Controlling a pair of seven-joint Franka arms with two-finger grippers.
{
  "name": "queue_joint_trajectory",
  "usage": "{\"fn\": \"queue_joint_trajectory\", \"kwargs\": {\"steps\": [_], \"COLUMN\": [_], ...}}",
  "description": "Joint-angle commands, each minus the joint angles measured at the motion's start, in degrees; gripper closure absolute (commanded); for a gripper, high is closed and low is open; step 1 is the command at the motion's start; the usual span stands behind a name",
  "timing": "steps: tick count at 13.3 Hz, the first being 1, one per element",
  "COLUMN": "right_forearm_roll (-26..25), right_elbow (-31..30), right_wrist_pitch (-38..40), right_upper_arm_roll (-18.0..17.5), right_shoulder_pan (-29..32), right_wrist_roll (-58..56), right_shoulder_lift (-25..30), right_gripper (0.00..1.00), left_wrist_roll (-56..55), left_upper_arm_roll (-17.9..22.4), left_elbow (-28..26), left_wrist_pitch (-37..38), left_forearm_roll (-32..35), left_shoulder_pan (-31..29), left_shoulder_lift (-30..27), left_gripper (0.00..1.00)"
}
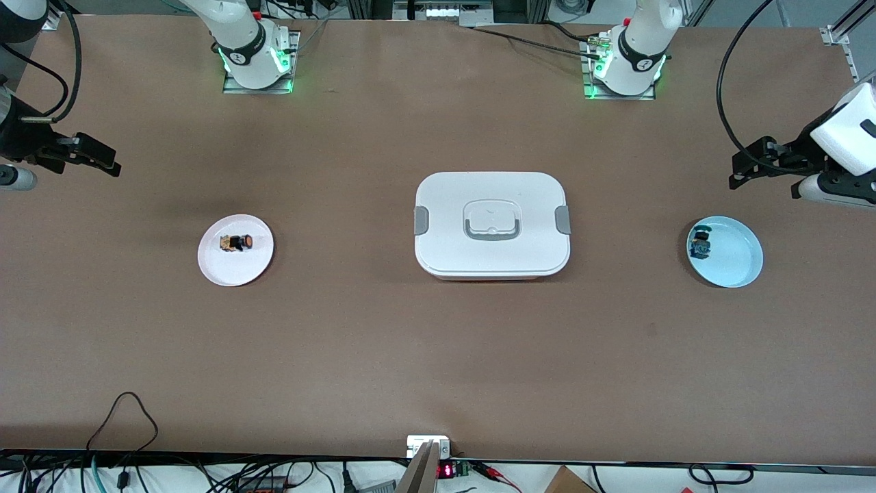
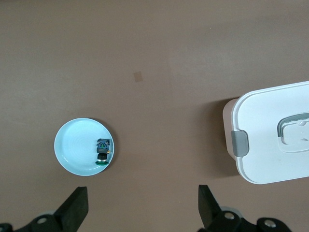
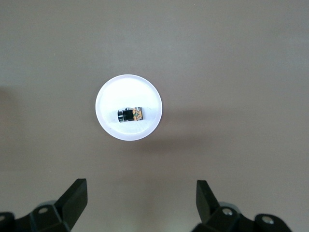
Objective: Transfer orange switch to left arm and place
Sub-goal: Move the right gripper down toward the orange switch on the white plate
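Table (image 1: 438, 356), brown top, seen from the camera side.

Box (image 1: 492, 224): white, lid on, grey clips at both ends, sits flat at mid-table. In the left wrist view the box (image 2: 270, 133) shows one clip and part of the handle recess.

Orange switch (image 1: 237, 242): lies on its side on the white plate (image 1: 235, 267), toward the right arm's end of the table, well apart from the box. The right wrist view shows the orange switch (image 3: 130, 115) near the middle of the white plate (image 3: 128, 94), black cap at one end, tan body at the other.

Blue switch (image 1: 700, 244): on the blue plate (image 1: 732, 257), toward the left arm's end, resting close to the rim on the side facing the box. The left wrist view shows the blue switch (image 2: 103, 151) close to the rim of the blue plate (image 2: 72, 147).

Right gripper (image 1: 92, 157): up in the air over bare table at the right arm's end edge, fingers spread wide, holding nothing. Its fingers (image 3: 75, 195) are off to the side of the white plate.

Left gripper (image 1: 759, 161): up in the air over bare table at the left arm's end edge, fingers apart, nothing between them. One of its fingers (image 2: 77, 205) shows near the blue plate.
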State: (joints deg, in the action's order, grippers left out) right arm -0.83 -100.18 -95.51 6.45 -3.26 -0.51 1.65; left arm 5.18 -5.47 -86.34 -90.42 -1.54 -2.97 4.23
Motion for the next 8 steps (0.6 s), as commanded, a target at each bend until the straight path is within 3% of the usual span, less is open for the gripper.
{"fn": "queue_joint_trajectory", "kwargs": {"steps": [1,8], "right_forearm_roll": [0.75,-0.13], "right_elbow": [0.07,-0.19], "right_wrist_pitch": [-0.64,-1.34], "right_upper_arm_roll": [-0.39,-0.3], "right_shoulder_pan": [-0.17,-2.18], "right_wrist_roll": [-0.54,-0.29], "right_shoulder_lift": [-1.82,-5.77], "right_gripper": [0.0,0.0], "left_wrist_roll": [0.63,0.63], "left_upper_arm_roll": [-0.15,0.02], "left_elbow": [1.7,1.7], "left_wrist_pitch": [1.47,1.47], "left_forearm_roll": [0.48,0.48], "left_shoulder_pan": [0.07,-0.02], "left_shoulder_lift": [0.34,0.34], "left_gripper": [0.0,0.0]}}
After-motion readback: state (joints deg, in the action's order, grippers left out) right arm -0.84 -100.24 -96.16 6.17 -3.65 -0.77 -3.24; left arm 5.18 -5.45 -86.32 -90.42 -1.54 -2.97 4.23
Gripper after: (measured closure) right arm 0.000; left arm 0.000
